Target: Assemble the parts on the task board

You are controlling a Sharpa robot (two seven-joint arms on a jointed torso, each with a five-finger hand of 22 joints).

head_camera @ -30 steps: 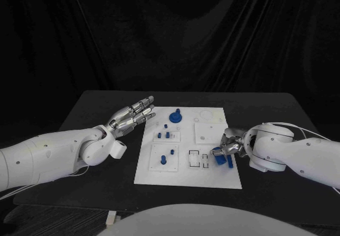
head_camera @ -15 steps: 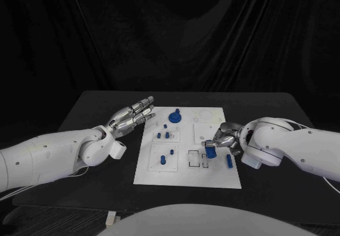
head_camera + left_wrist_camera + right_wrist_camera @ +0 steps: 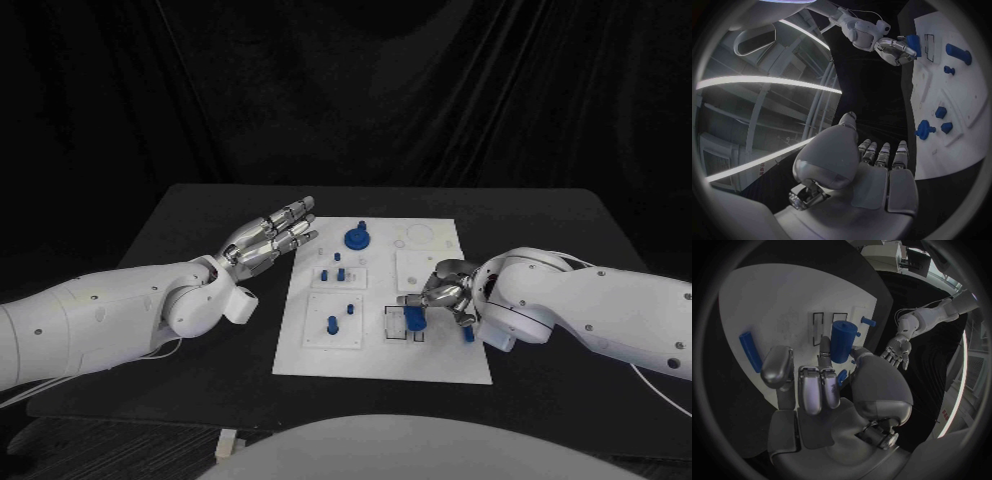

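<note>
Now, on my black bench [image 3: 188,215] the white task board [image 3: 433,365] lies lengthwise away from me. My left robot hand [image 3: 270,238] hangs beside its left edge, holding nothing, fingers stretched out. My right robot hand [image 3: 440,296] pinches a blue cylinder [image 3: 415,317] over the board's rectangular outlines, long axis about level; a blue bar [image 3: 469,331] lies flat just beside it, pointing along the board.

The task board [image 3: 433,368] lies mid-table [image 3: 173,220]; the left hand [image 3: 270,238] hovers beside its left edge (apart), the right hand [image 3: 440,296] over its right half.
</note>
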